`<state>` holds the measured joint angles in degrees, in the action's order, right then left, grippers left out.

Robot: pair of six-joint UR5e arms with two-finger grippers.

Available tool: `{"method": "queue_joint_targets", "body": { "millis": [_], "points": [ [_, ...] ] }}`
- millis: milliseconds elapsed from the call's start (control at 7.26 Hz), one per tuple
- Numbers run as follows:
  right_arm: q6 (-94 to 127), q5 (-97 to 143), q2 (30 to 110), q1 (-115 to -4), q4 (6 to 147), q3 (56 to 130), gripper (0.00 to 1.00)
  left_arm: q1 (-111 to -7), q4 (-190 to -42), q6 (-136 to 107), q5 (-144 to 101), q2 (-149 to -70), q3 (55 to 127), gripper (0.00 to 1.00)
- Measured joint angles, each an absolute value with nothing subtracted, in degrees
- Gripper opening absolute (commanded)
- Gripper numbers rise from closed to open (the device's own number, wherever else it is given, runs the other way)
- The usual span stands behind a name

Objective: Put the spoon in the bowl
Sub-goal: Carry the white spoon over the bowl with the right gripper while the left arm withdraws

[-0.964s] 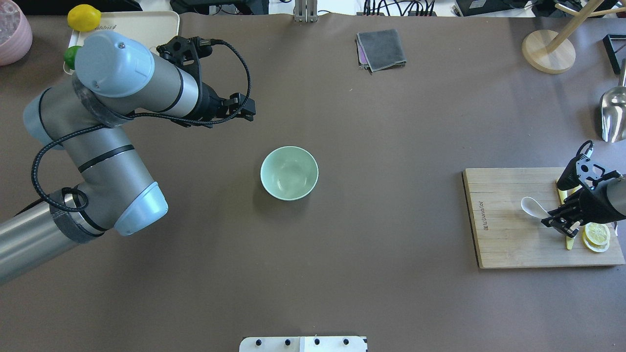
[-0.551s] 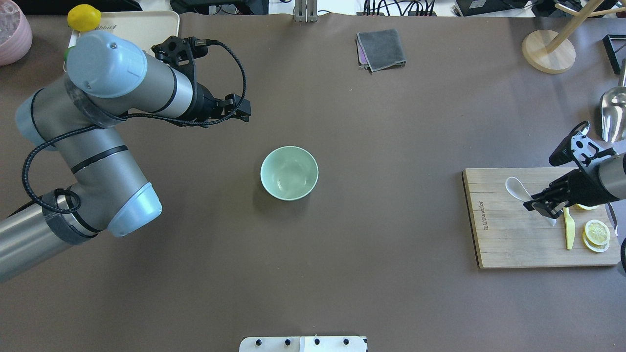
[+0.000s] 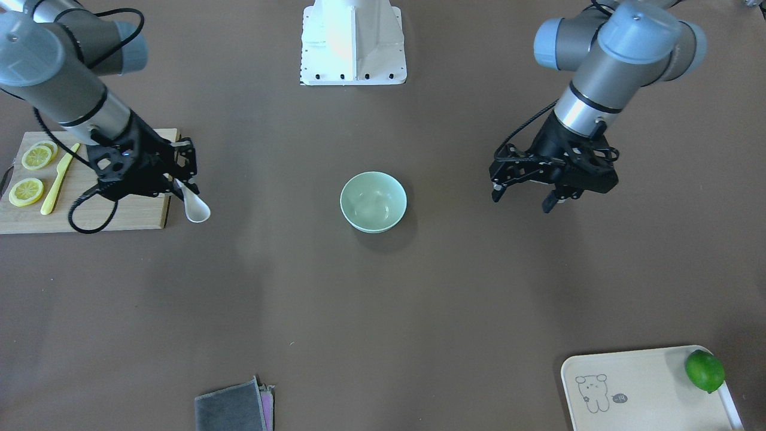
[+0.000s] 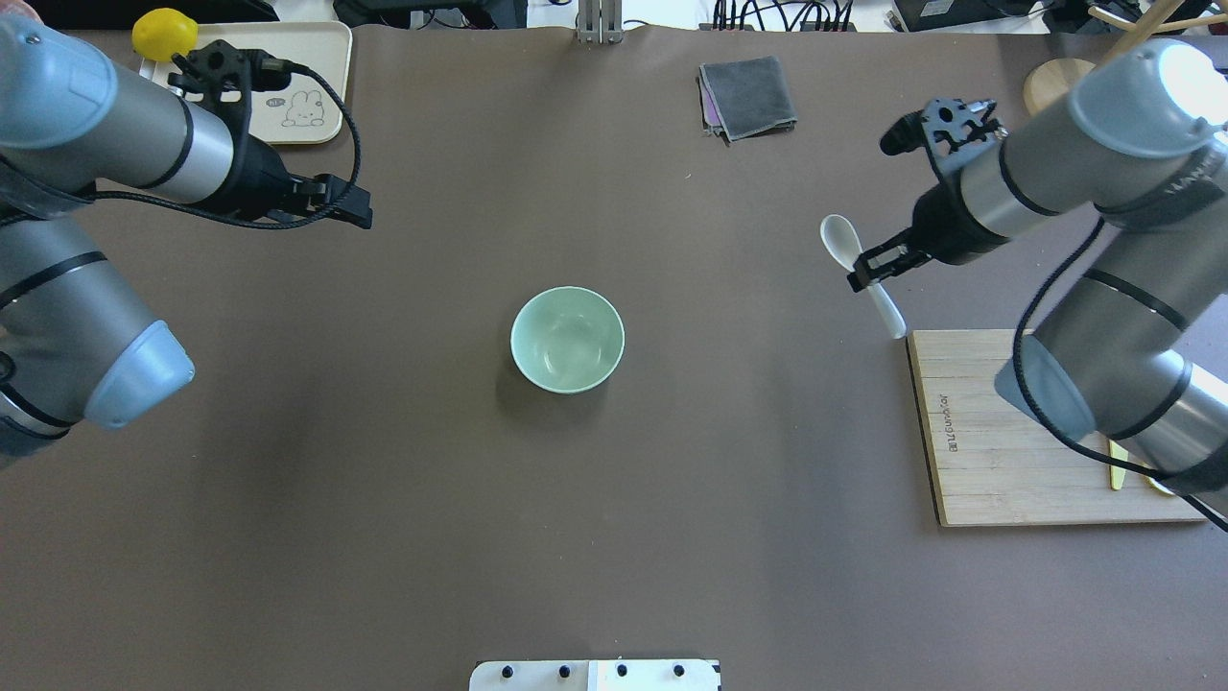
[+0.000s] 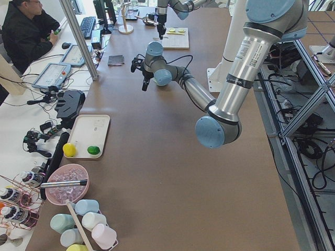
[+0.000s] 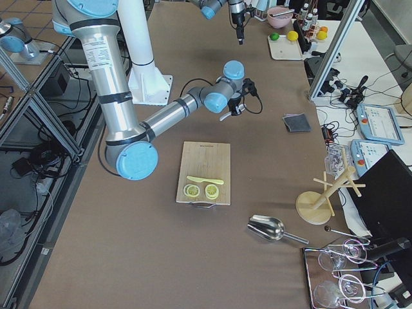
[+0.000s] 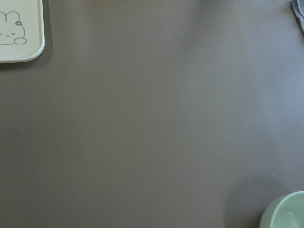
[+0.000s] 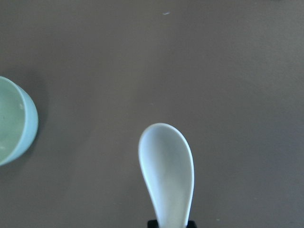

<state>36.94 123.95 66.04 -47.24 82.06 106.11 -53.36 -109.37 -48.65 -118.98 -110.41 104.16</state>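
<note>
Small glossy white soup spoon (image 4: pixel 839 240) pinched in the right gripper (image 4: pixel 868 271), well to the right of the small round pale mint-green bowl (image 4: pixel 567 340).
The bowl is nearest the robot and stands upright on the brown table (image 4: pixel 672 528). Beyond it and to its right, the gripper's fingers clamp the spoon's handle, scoop hollow up. Farther back, left of the bowl, the left gripper (image 3: pixel 520 200) hangs with fingers spread.

The spoon (image 8: pixel 166 176) (hollow side up) hangs over the table (image 8: pixel 223 71), the bowl (image 8: pixel 14 121) well apart at left.

Bright even light, soft shadows, sharp.
</note>
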Motion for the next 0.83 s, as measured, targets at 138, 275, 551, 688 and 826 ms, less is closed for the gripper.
{"method": "queue_joint_targets", "body": {
  "millis": [138,275,551,688,826],
  "points": [
    [40.2,120.7,61.1,-43.6,87.4,106.0,0.00,-57.8,-109.3,-43.0,-123.0,-109.0,103.1,0.98],
    [43.6,118.3,57.5,-40.2,90.3,105.6,0.00,-61.8,-109.3,-38.2,-126.5,-108.2,101.5,0.98],
    [48.6,114.9,52.3,-35.6,92.1,103.1,0.00,-66.1,-109.3,-33.0,-130.3,-107.6,99.1,0.98],
    [49.8,113.1,49.7,-34.0,92.3,100.5,0.00,-66.7,-109.2,-32.3,-130.8,-107.6,98.7,0.98],
    [50.3,111.9,47.1,-33.1,92.3,97.5,0.00,-67.3,-109.1,-32.1,-131.0,-107.6,98.2,0.98]
  ]
}}
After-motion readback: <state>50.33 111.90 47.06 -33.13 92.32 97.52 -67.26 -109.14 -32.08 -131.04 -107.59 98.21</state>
